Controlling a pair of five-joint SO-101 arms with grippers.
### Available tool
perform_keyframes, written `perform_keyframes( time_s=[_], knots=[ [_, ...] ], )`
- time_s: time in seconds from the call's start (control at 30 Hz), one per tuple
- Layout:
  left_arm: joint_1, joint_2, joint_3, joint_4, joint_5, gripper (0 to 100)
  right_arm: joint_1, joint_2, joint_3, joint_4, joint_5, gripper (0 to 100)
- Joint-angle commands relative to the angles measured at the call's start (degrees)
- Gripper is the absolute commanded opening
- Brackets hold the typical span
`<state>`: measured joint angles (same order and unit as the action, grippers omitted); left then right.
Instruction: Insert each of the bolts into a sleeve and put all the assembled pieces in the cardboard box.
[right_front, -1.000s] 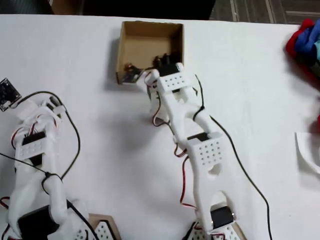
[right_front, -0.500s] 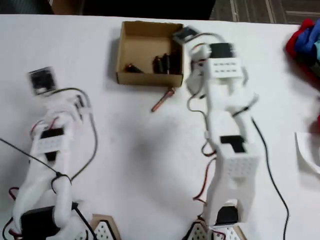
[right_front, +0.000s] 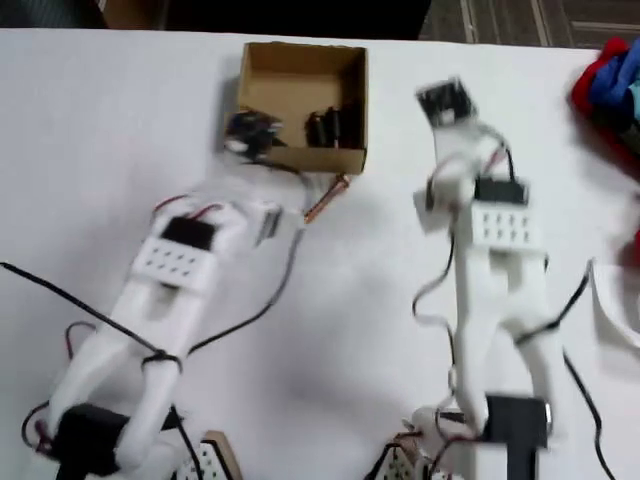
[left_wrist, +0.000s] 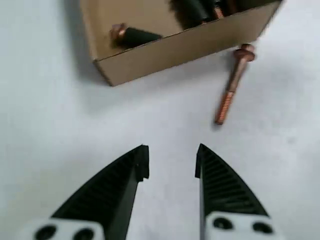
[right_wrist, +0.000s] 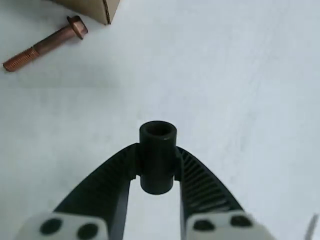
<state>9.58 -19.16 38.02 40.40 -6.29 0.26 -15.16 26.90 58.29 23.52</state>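
A copper bolt (right_front: 326, 198) lies bare on the white table just in front of the cardboard box (right_front: 262, 66); it also shows as the bolt (left_wrist: 234, 83) and the bolt (right_wrist: 45, 43). Inside the box lie assembled pieces (right_front: 324, 126), one a black sleeve with a copper bolt head (left_wrist: 134, 36). My left gripper (left_wrist: 171, 161) is open over the table, short of the box and the loose bolt. My right gripper (right_wrist: 157, 167) is shut on an upright black sleeve (right_wrist: 157, 155), held above the table to the right of the box.
Coloured cloth (right_front: 610, 85) lies at the table's right edge, with a white object (right_front: 615, 305) below it. Cables trail from both arms over the table.
The left arm has swung right and forward to the box's front. The right arm has moved away from just in front of the box, moved right and come back a little from the table's far side.
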Motion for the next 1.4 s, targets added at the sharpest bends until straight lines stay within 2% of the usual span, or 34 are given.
perform_keyframes(
  time_s=[0.0, 0.1, 0.2, 0.3, 0.43, 0.77, 0.9, 0.97, 1.13, 1.37],
  knots=[
    [4.0, 6.5, -10.7, 4.8, -1.1, 17, 0.9, -9.3, 14.2, -12.0, -4.0, 2.0],
    [4.8, 18.2, -21.0, 10.4, 0.1, 17, 1.5, -9.5, 18.3, -17.0, -8.5, 2.0],
    [4.9, 29.5, -33.8, 19.5, 2.6, 17, 3.4, -9.5, 22.8, -22.5, -12.9, 2.0],
    [5.1, 37.8, -46.8, 28.0, 2.5, 17, 5.6, -9.5, 25.8, -26.9, -13.4, 2.0],
    [5.5, 45.9, -61.8, 34.1, 2.5, 17, 7.4, -9.5, 27.0, -28.6, -13.4, 2.0],
    [10.5, 63.3, -85.3, 40.4, 2.5, 17, 7.8, -9.5, 26.2, -29.6, -13.6, 2.0],
    [10.4, 69.5, -94.1, 41.8, 2.4, 17, 7.7, -9.5, 26.2, -29.6, -13.6, 2.0],
    [10.5, 72.2, -98.3, 42.5, -0.3, 17, 7.7, -9.5, 26.2, -29.6, -13.5, 2.0],
    [10.6, 78.5, -105.6, 43.3, -6.5, 17, 7.7, -9.5, 26.2, -29.6, -13.5, 2.0],
    [9.8, 83.5, -110.9, 42.8, -7.2, 17, 7.7, -9.5, 25.8, -29.5, -13.5, 2.0]
  ],
)
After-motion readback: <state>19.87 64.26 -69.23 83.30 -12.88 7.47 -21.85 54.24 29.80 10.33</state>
